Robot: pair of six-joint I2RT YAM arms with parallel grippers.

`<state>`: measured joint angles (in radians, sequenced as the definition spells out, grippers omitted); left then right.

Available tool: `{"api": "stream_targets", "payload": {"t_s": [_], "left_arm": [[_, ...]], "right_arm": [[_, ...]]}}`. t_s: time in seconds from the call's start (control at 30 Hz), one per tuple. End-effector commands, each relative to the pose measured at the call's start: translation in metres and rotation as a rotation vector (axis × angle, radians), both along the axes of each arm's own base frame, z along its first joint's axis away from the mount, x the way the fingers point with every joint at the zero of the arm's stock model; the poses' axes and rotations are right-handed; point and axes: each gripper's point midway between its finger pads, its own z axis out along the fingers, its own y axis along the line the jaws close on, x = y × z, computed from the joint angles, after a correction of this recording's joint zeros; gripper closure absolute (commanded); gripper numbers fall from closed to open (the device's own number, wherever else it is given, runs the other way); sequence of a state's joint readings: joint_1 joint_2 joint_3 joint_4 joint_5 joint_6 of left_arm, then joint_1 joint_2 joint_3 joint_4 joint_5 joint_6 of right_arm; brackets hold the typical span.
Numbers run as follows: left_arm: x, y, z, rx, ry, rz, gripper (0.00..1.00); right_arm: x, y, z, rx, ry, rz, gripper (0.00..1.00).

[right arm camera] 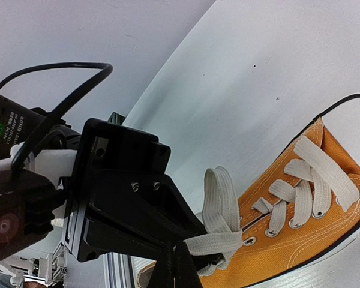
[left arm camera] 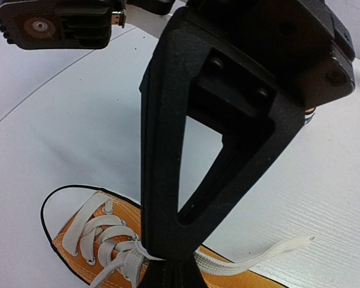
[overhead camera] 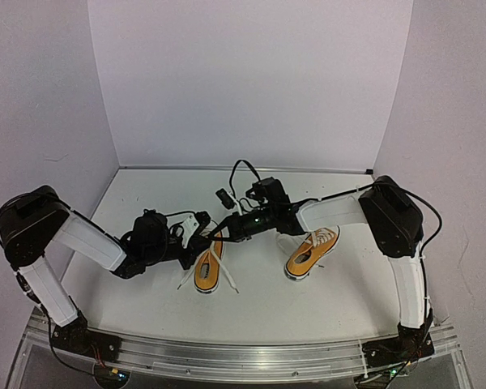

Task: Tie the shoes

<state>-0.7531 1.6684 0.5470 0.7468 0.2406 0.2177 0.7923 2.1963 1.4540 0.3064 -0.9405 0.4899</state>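
Two orange-yellow shoes with white laces lie on the white table: one at centre (overhead camera: pixel 206 273), the other further right (overhead camera: pixel 312 252) with no gripper at it. Both grippers meet over the centre shoe's laces. My left gripper (overhead camera: pixel 204 238) (left arm camera: pixel 173 267) is shut on a lace strand (left arm camera: pixel 258 255) that runs from the eyelets through the jaws and trails right across the shoe (left arm camera: pixel 78 243) onto the table. My right gripper (overhead camera: pixel 224 232) (right arm camera: pixel 181 255) is shut on the base of a lace loop (right arm camera: pixel 222 198) standing above the shoe's (right arm camera: pixel 312 240) top eyelets.
The metal rail (overhead camera: pixel 243 356) carrying both arm bases runs along the table's near edge. White walls close the back and sides. A black cable (overhead camera: pixel 243 172) arches above the right wrist. Loose lace ends (overhead camera: pixel 227 279) lie beside the centre shoe.
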Motion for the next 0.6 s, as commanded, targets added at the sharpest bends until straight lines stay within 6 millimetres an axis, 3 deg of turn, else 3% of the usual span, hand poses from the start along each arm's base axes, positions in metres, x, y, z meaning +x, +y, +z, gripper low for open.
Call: {"api": "stream_targets", "payload": {"t_s": [0.0,0.33,0.43,0.57], "left_arm": [[0.006,-0.005,0.020,-0.162,-0.016,-0.003,1.00],[0.004,-0.001,0.019,-0.303,-0.006,-0.026,1.00],[0.000,-0.002,0.019,-0.320,-0.017,-0.050,1.00],[-0.001,-0.002,0.016,-0.325,-0.020,-0.058,1.00]], "right_arm": [[-0.010,0.010,0.022,0.066,-0.042,0.040,1.00],[-0.023,0.008,0.003,0.045,0.004,0.062,1.00],[-0.022,0.001,0.006,0.044,0.004,0.054,0.88],[-0.014,-0.013,0.027,0.063,-0.022,0.022,0.77]]}}
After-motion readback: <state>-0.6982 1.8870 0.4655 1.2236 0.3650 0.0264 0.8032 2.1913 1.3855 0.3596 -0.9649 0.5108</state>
